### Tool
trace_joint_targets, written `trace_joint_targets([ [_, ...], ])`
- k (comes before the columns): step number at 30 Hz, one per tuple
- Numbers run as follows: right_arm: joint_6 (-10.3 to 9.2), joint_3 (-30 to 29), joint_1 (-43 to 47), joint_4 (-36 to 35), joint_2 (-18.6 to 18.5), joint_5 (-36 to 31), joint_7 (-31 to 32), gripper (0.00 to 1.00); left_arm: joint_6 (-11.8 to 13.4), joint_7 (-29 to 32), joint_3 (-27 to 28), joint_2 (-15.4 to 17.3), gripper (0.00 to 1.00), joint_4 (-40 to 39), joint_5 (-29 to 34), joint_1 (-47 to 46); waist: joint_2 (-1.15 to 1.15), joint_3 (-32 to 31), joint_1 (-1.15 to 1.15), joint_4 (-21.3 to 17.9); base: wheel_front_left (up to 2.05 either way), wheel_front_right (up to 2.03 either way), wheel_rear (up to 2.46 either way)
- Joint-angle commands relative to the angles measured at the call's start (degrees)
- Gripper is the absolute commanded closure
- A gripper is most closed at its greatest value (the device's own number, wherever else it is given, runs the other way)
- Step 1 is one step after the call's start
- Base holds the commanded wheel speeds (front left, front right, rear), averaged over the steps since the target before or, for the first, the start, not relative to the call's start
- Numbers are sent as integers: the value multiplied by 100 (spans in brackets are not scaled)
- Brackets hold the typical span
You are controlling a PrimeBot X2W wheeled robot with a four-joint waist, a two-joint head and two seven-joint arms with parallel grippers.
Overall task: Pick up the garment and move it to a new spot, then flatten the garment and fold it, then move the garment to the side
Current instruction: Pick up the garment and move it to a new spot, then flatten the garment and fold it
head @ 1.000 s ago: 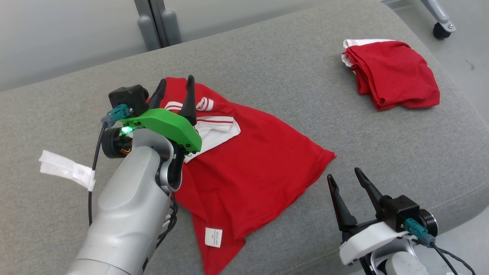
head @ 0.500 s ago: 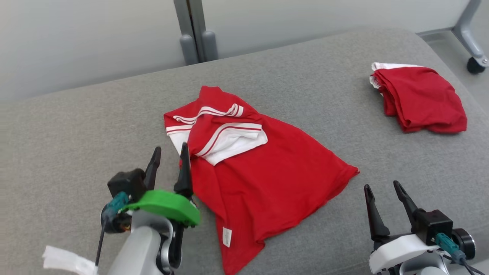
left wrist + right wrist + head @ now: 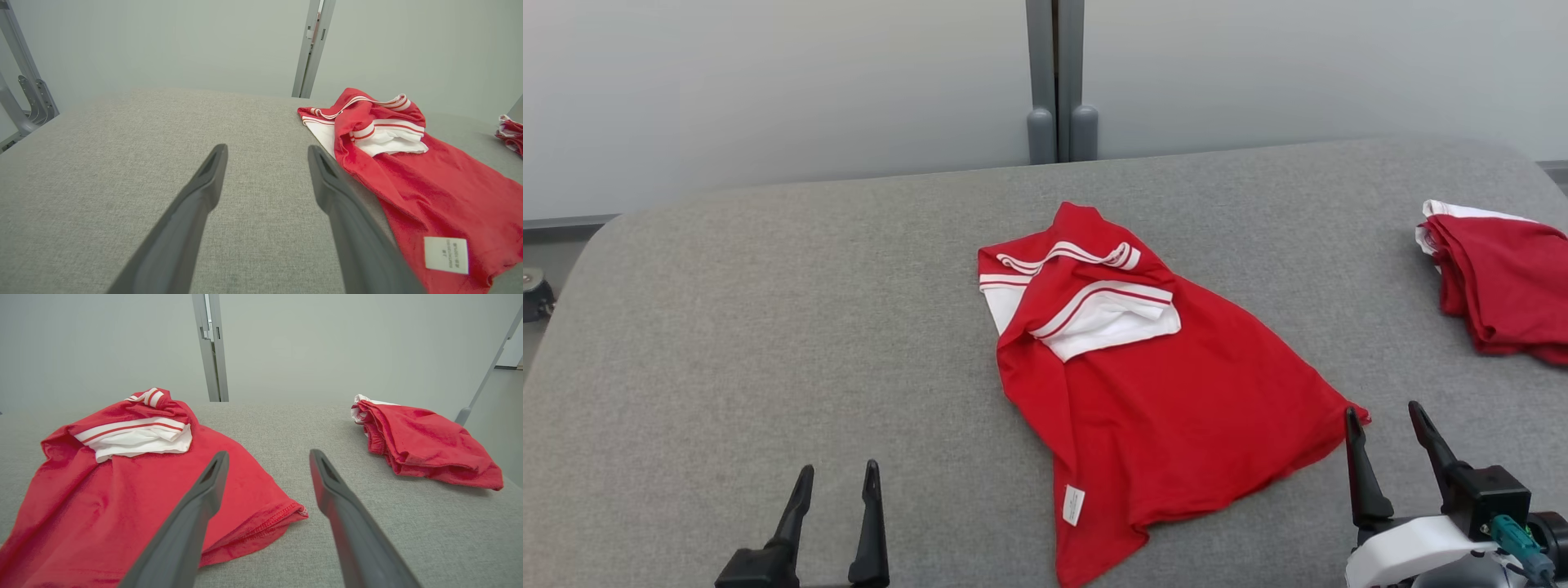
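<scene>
A red garment (image 3: 1168, 392) with white striped trim lies crumpled and partly spread on the grey cushioned surface (image 3: 768, 327), a white label near its front corner. It also lies at the right of the left wrist view (image 3: 429, 179) and at the left of the right wrist view (image 3: 122, 490). My left gripper (image 3: 837, 478) stands open at the lower left, well to the left of the garment, holding nothing. My right gripper (image 3: 1384, 416) is open at the lower right, just off the garment's right corner.
A second red garment (image 3: 1503, 286), folded into a bundle, lies at the far right edge of the surface (image 3: 425, 445). A grey post (image 3: 1058, 82) rises against the pale wall behind. The surface's rounded left edge drops to the floor.
The head camera has swung, shifting the whole picture right and down. My left arm has drawn back from over the garment's collar to the lower left. The garment lies as before.
</scene>
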Motion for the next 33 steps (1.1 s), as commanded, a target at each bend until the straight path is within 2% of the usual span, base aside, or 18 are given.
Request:
trace_joint_targets([
  [1, -9, -3, 117, 4, -9, -15, -13, 0, -111, 0, 91, 10, 0, -57, 69, 149, 0, -109, 0, 162, 0, 0, 0],
  [6, -9, 36, 158, 61, -10, 9, -12, 0, -399, 1, 430, -23, 0, -119, 185, 510, 0, -172, 0, 248, 0, 0, 0],
  [12, -9, 67, 207, 123, -10, 23, -13, 0, -523, 1, 610, -49, 0, -127, 195, 700, 0, -231, 0, 286, 0, 0, 0],
  [33, -9, 143, 113, 183, -10, -42, -13, 0, -462, 1, 519, -50, 0, -157, -91, 673, 0, -192, 0, 278, 0, 0, 0],
])
